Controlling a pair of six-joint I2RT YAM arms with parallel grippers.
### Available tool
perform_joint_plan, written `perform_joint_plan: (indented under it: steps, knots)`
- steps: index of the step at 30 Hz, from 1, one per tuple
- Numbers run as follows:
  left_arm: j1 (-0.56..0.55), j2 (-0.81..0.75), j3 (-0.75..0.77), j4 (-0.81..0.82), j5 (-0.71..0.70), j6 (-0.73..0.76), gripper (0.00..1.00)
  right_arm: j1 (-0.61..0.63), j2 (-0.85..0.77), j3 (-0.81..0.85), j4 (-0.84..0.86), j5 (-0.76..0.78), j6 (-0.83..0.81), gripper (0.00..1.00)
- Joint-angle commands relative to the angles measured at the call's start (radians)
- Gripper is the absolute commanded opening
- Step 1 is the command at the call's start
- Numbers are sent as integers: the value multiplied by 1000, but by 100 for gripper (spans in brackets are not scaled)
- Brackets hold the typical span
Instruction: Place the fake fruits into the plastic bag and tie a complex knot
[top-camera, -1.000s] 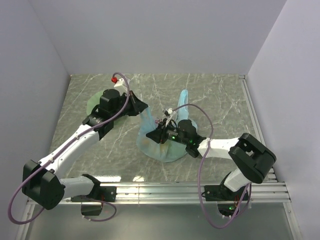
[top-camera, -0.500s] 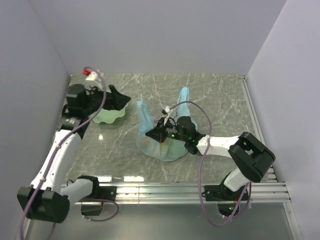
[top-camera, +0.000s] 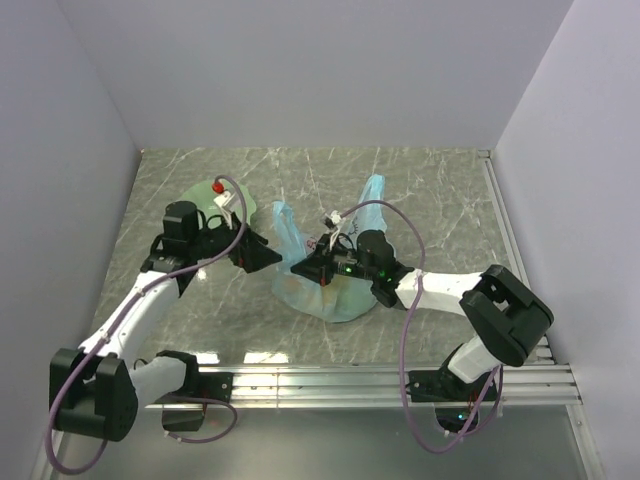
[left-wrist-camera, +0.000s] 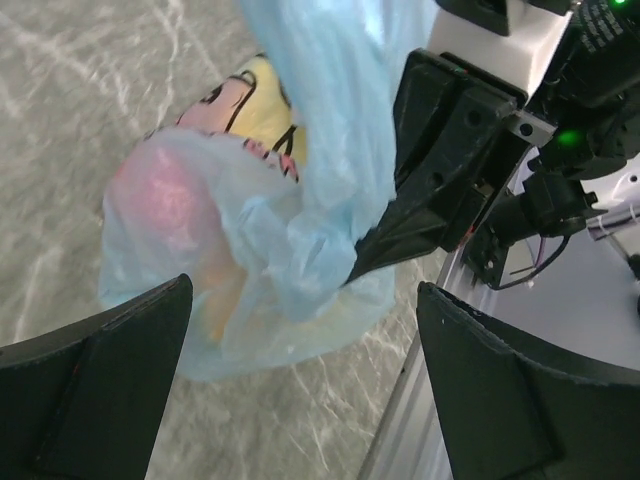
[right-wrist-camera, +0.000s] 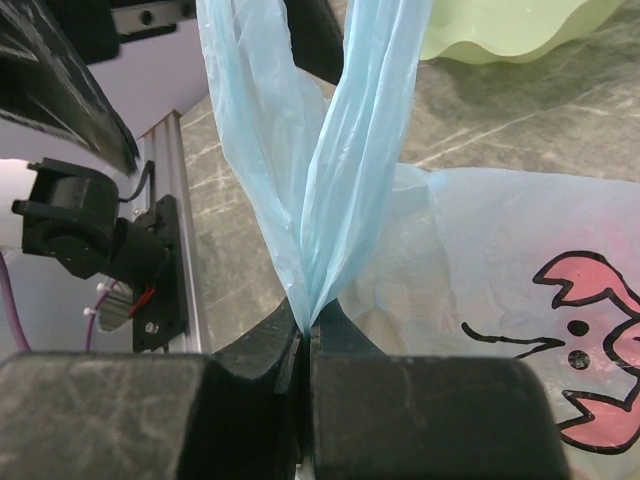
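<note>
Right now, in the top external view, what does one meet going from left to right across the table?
In order: pale green dish → left gripper, open → plastic bag. The right gripper lies over the bag, so it has no clear place.

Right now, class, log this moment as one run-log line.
left pincer: open, beside bag | right pincer: shut on bag handles | knot: none yet
</note>
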Motion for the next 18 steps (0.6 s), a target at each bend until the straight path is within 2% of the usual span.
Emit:
perform_joint_plan:
  steps: [1, 8, 11, 12, 14, 15, 16, 18]
  knots:
    - [-58, 40, -7, 241, 48, 3, 99, -10, -42, 42, 51, -34, 10, 0]
    - [-149, 163, -21, 442, 16, -92, 95, -12, -35, 35, 68, -46, 19, 0]
    - [-156, 196, -10, 465, 43, -113, 74, -16, -35, 33, 67, -37, 19, 0]
    - [-156, 207, -4, 462, 51, -112, 53, -16, -35, 35, 67, -39, 22, 0]
    - [-156, 218, 13, 443, 68, -104, 33, -20, -37, 44, 35, -42, 16, 1]
    - [-155, 226, 22, 409, 77, -86, 15, -21, -43, 51, 9, -43, 2, 6]
    - [-156, 229, 30, 394, 84, -80, 10, -26, -51, 59, -19, -49, -6, 19]
    - [-156, 230, 48, 360, 88, -55, 2, -61, -92, 90, -140, -74, -21, 32]
